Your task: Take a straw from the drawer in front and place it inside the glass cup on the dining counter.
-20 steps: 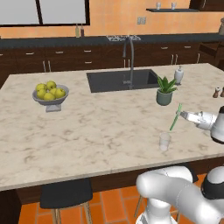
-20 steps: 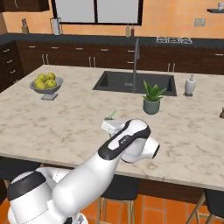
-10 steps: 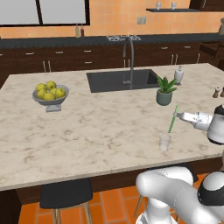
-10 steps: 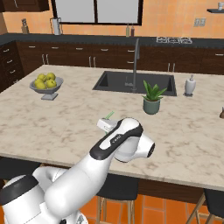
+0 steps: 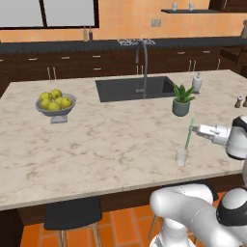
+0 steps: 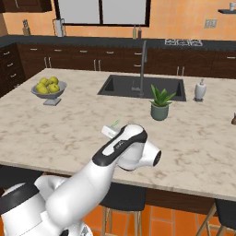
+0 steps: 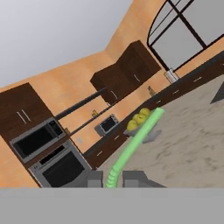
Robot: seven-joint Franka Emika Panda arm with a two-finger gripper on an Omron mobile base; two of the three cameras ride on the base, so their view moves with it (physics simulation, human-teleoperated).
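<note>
My gripper (image 5: pixel 195 129) is shut on the thin light-green straw (image 5: pixel 189 134), which hangs nearly upright and slightly tilted. Its lower end reaches the mouth of the small clear glass cup (image 5: pixel 182 156), which stands near the front edge of the beige dining counter (image 5: pixel 111 144). In the hand view the straw (image 7: pixel 135 144) runs up from between the fingertips (image 7: pixel 94 178) of the gripper (image 7: pixel 113 181). In the right base view the gripper (image 6: pixel 109 132) shows just past the arm, with the straw's tip (image 6: pixel 114 123) above it; the cup is hidden there. The drawer is out of view.
A potted plant (image 5: pixel 181 101) stands just behind the cup, with a soap dispenser (image 5: pixel 197 83) and the dark sink (image 5: pixel 132 88) with its faucet (image 5: pixel 144 67) farther back. A bowl of lemons (image 5: pixel 55 103) sits at the left. Shakers (image 5: pixel 238 102) stand at the right edge.
The gripper has carried the straw a little left and down, so its lower end now stands at the cup's mouth. The cup has not moved.
</note>
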